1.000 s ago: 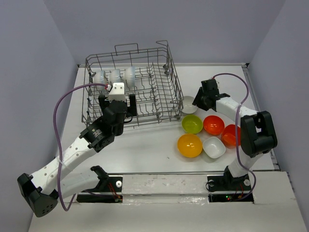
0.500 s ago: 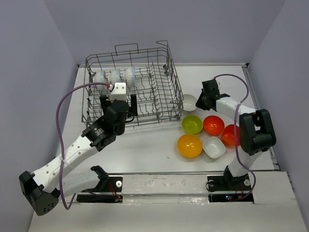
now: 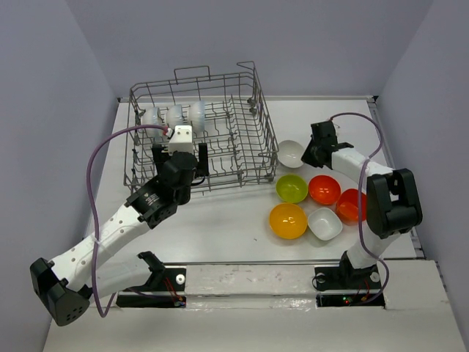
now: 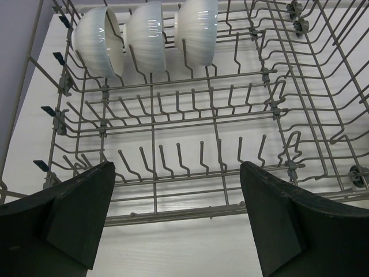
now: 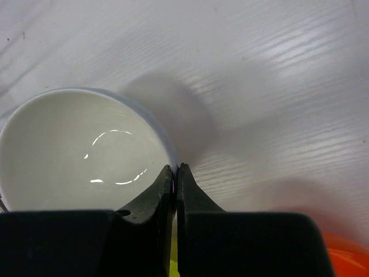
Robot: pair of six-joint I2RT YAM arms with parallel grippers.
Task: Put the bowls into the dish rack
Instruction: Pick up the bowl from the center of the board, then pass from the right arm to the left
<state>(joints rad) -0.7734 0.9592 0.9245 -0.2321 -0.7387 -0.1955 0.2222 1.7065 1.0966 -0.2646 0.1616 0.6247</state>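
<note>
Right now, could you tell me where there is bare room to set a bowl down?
Inside the dish rack, the tine rows in front of the three white bowls are bare. Crowded: the table right of the rack, among the coloured bowls.

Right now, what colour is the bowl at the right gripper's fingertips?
A plain white bowl; the right wrist view shows it best.

**Item count**

5 white bowls [image 3: 174, 115]: three in the dish rack [image 3: 264, 132], plus round white bowl [image 3: 291, 154] and squarish white bowl [image 3: 325, 224]. 2 red-orange bowls [image 3: 324, 190] [image 3: 348, 207]. 1 lime green bowl [image 3: 292, 188]. 1 orange-yellow bowl [image 3: 288, 221]. 9 total. 1 dish rack. 2 arms [image 3: 124, 220] [image 3: 385, 202].
</note>
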